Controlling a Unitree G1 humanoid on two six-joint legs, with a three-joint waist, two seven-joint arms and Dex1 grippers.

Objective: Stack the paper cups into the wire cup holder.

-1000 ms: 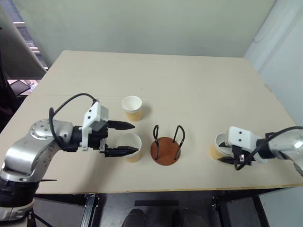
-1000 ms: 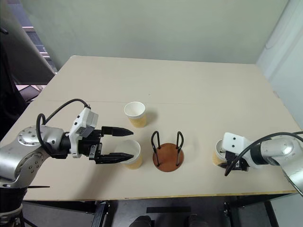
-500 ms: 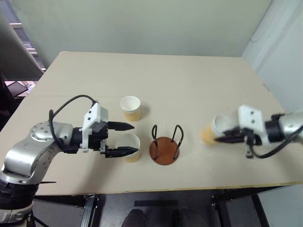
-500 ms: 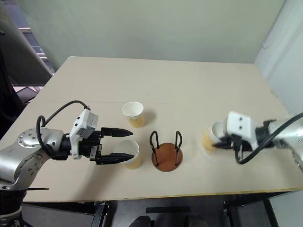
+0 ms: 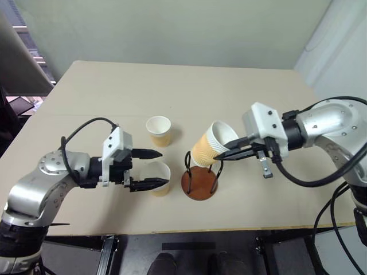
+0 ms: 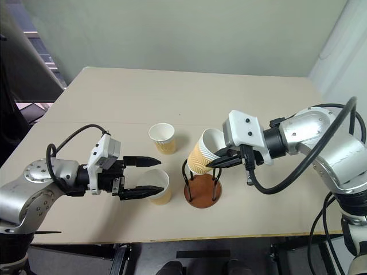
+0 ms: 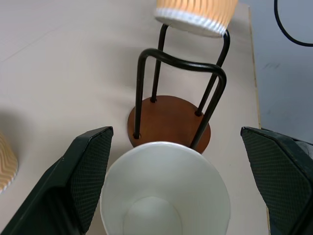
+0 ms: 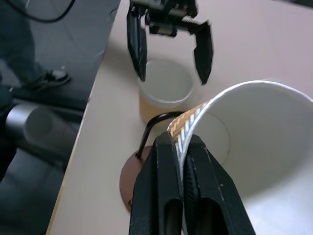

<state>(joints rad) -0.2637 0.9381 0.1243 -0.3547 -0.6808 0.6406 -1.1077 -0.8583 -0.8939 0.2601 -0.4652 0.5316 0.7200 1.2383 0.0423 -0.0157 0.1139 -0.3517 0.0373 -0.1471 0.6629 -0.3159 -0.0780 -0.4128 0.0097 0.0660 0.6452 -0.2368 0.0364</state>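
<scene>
The cup I carry (image 5: 207, 150) hangs tilted in the air just above the wire cup holder (image 5: 200, 181), its bottom close over the tops of the two black loops, its mouth turned up and toward my right arm. My right gripper (image 5: 227, 152) is pinched tight on its rim, one finger inside the wall and one outside. I judge this the placing step: next I must level the cup, centre it over the reddish base and lower it between the loops. My left gripper (image 5: 153, 168) stands spread wide around a second cup (image 5: 156, 177) on the table (image 5: 241, 97), just beside the holder, not clamping it. A third cup (image 5: 159, 130) stands farther back.
</scene>
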